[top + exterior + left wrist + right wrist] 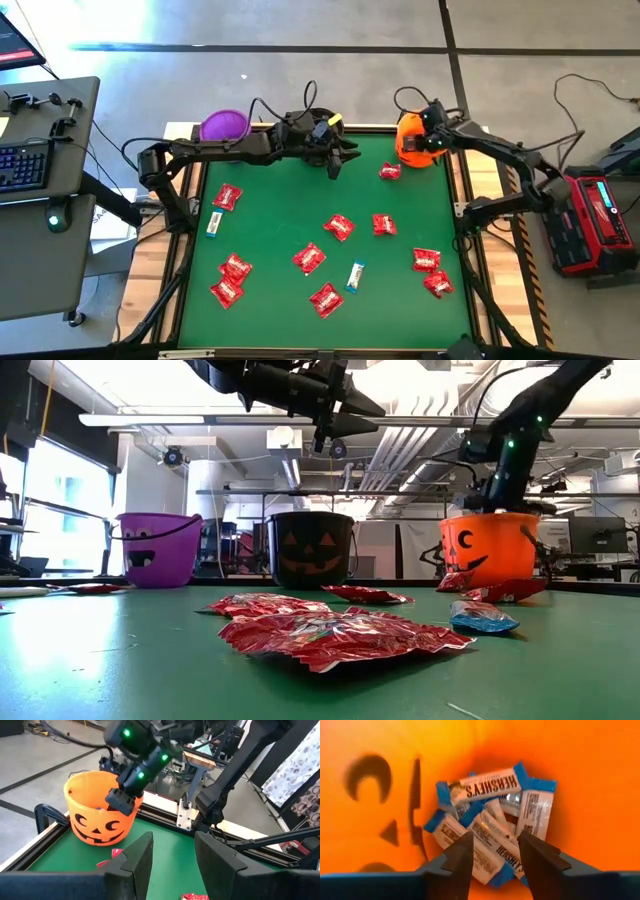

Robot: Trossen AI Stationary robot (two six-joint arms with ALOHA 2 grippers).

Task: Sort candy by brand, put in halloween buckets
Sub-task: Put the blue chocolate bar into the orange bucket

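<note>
My right gripper (495, 852) stands open, pointing down into the orange bucket (403, 135) at the mat's far right. Several white-and-blue bars (492, 815) lie on that bucket's bottom below its fingers, and I cannot tell whether the fingertips touch them. My left gripper (172, 852) hangs open and empty high over the mat's far middle (345, 160), facing the orange bucket (95, 812). Under the left arm is the black bucket (310, 548), and the purple bucket (225, 125) stands at the far left. Red packets (338, 227) and two white-and-blue bars (355, 275) lie spread on the green mat.
One red packet (390, 171) lies close beside the orange bucket. More red packets sit near the mat's front left (230, 280) and right (430, 270). A raised frame (465, 230) edges the mat. A desk with a keyboard (25, 165) stands to the left.
</note>
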